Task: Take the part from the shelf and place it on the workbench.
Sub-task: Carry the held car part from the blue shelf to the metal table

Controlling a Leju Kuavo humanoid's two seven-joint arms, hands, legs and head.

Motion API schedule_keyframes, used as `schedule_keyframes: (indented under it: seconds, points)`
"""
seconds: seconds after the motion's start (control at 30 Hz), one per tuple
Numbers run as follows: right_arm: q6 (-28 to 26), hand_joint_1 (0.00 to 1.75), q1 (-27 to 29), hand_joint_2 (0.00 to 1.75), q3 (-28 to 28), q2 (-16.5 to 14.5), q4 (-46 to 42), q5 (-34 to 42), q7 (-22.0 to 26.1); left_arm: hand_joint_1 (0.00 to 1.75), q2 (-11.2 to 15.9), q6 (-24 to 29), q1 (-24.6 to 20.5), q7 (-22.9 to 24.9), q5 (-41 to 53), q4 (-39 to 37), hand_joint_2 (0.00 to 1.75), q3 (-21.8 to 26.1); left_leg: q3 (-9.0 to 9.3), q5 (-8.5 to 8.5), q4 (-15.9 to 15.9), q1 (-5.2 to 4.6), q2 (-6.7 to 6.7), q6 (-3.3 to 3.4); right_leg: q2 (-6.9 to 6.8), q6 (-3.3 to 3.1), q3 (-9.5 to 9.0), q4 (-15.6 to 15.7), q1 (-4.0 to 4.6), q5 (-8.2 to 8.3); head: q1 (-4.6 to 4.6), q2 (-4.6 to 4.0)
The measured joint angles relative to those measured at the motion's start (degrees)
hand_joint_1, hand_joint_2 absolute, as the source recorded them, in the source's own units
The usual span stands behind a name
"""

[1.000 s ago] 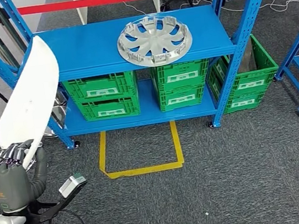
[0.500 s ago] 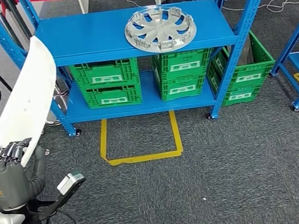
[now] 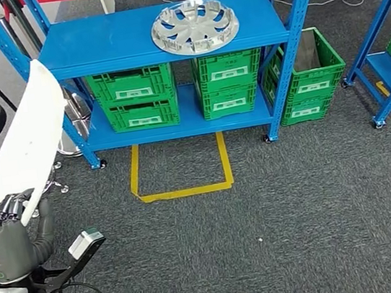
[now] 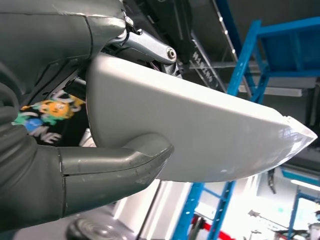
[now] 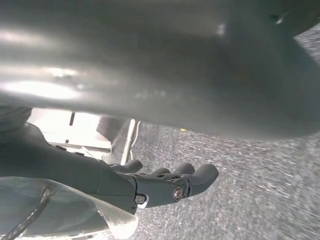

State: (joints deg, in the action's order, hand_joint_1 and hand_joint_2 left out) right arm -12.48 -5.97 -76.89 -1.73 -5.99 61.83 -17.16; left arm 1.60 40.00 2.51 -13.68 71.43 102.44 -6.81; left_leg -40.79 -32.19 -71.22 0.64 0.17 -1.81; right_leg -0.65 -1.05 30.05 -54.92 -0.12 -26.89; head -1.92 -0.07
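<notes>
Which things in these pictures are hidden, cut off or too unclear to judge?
- White part: its lower end is hidden by the left hand in the head view.
- Green crates: their contents are hidden under the blue shelf.
- Crate labels: too small to read.
- Right hand: the right wrist view is blurred and a grey surface covers much of it, so I cannot tell whether it holds anything.
</notes>
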Motion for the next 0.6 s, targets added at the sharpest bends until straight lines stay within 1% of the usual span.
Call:
schedule_keyframes:
  seconds: [0.03, 0.07, 0.1, 0.13, 0.17, 0.2, 0.23, 0.27, 0.3, 0.37, 0.4, 0.43, 0.53, 0.6]
  points:
    - [0.0, 0.00, 0.0, 0.00, -0.1, 0.0, 0.0, 0.0, 0.0, 1.75, 0.0, 0.0, 0.1, 0.0, 0.0, 0.0, 1.75, 0.1, 0.58, 0.40, -1.9, 0.02, 0.00, -0.10, -0.02, 0.10, 1.25, -0.4, 0.01, 0.70, 0.02, 0.00]
    - [0.0, 0.00, 0.0, 0.00, -0.3, 0.0, 0.0, -0.1, 0.1, 1.75, 0.0, 0.0, 0.1, 0.1, 0.0, -0.1, 1.75, 0.2, 1.89, 1.81, -2.0, 0.03, 0.00, -0.12, -0.04, 0.23, 2.56, -0.8, 0.00, 1.34, 0.02, 0.00]
    - [0.0, 0.00, 0.0, 0.00, -0.4, 0.0, 0.0, -0.1, 0.1, 1.75, 0.0, 0.0, 0.1, 0.2, 0.0, -0.1, 1.75, 0.3, 4.16, 3.37, -0.1, 0.05, -0.01, -0.06, -0.04, 0.38, 3.85, -1.4, -0.01, 1.93, 0.02, 0.00]
    - [0.0, 0.00, 0.0, 0.00, -0.5, 0.0, 0.0, -0.2, 0.2, 1.75, 0.0, 0.0, 0.1, 0.2, 0.0, -0.1, 1.75, 0.3, 7.22, 3.85, 3.4, 0.04, -0.02, 0.10, -0.04, 0.57, 4.94, -1.9, 0.00, 2.45, 0.02, 0.00]
    - [0.0, 0.00, -0.1, 0.00, -0.6, 0.0, 0.0, -0.3, 0.2, 1.75, 0.0, 0.0, 0.1, 0.3, 0.0, -0.1, 1.75, 0.3, 10.46, 3.24, 7.8, -0.02, -0.06, 0.38, 0.00, 0.78, 5.79, -2.4, 0.06, 2.92, -0.02, 0.00]
    - [0.0, 0.00, -0.1, 0.00, -0.7, 0.0, 0.0, -0.3, 0.2, 1.75, 0.0, 0.0, 0.1, 0.4, 0.0, -0.1, 1.75, 0.3, 12.81, 2.28, 11.3, -0.15, -0.08, 0.71, 0.03, 1.05, 6.32, -2.7, 0.10, 3.45, -0.04, 0.00]
    - [0.0, 0.00, -0.1, 0.00, -0.8, 0.0, 0.0, -0.4, 0.3, 1.75, 0.0, 0.0, 0.1, 0.5, 0.0, -0.1, 1.75, 0.3, 14.13, 1.31, 13.6, -0.31, -0.10, 1.07, 0.07, 1.37, 6.61, -2.8, 0.09, 4.02, 0.01, 0.00]
    - [0.0, 0.00, -0.1, 0.00, -0.9, 0.0, 0.0, -0.5, 0.3, 1.75, 0.0, 0.0, 0.1, 0.6, 0.0, -0.1, 1.75, 0.3, 14.40, 1.18, 14.6, -0.49, -0.11, 1.48, 0.10, 1.72, 6.77, -2.7, 0.06, 4.66, 0.03, 0.00]
    - [0.0, 0.00, 0.0, 0.00, -1.0, 0.0, 0.0, -0.5, 0.3, 1.75, 0.0, 0.0, 0.1, 0.7, 0.0, -0.1, 1.75, 0.3, 13.84, 1.80, 14.6, -0.47, -0.01, 1.95, 0.17, 2.09, 6.96, -2.5, -0.07, 5.23, 0.13, 0.00]
    - [0.0, 0.00, 0.1, 0.00, -1.1, 0.0, 0.1, -0.5, 0.3, 1.75, 0.0, 0.0, 0.0, 0.8, -0.1, -0.2, 1.75, 0.3, 12.97, 3.08, 15.0, -0.34, 0.28, 2.77, 0.41, 2.67, 7.58, -2.7, -0.20, 4.83, 0.34, 0.00]
    - [0.0, 0.00, 0.1, 0.00, -1.2, 0.0, 0.1, -0.5, 0.3, 1.75, 0.0, 0.0, 0.0, 0.8, -0.1, -0.2, 1.75, 0.3, 12.65, 3.54, 15.1, -0.23, 0.42, 3.01, 0.51, 2.82, 7.85, -2.9, -0.23, 4.39, 0.44, 0.00]
    - [0.0, 0.00, 0.1, 0.00, -1.2, 0.0, 0.2, -0.5, 0.3, 1.75, 0.0, 0.0, 0.0, 0.8, -0.1, -0.2, 1.75, 0.3, 12.51, 3.69, 15.1, -0.26, 0.48, 3.07, 0.55, 2.88, 7.99, -3.1, -0.22, 3.91, 0.48, 0.00]
    - [0.0, 0.00, 0.1, 0.00, -1.2, 0.0, 0.2, -0.5, 0.3, 1.75, 0.0, 0.0, 0.0, 0.8, -0.1, -0.2, 1.75, 0.3, 12.51, 3.69, 15.1, -0.26, 0.48, 3.07, 0.55, 2.88, 7.99, -3.1, -0.22, 3.91, 0.48, 0.00]
    - [0.0, 0.00, 0.1, 0.00, -1.2, 0.0, 0.2, -0.5, 0.3, 1.75, 0.0, 0.0, 0.0, 0.8, -0.1, -0.2, 1.75, 0.3, 12.35, 3.77, 15.1, -0.25, 0.45, 3.14, 0.56, 2.90, 8.09, -3.3, -0.21, 3.52, 0.46, 0.00]
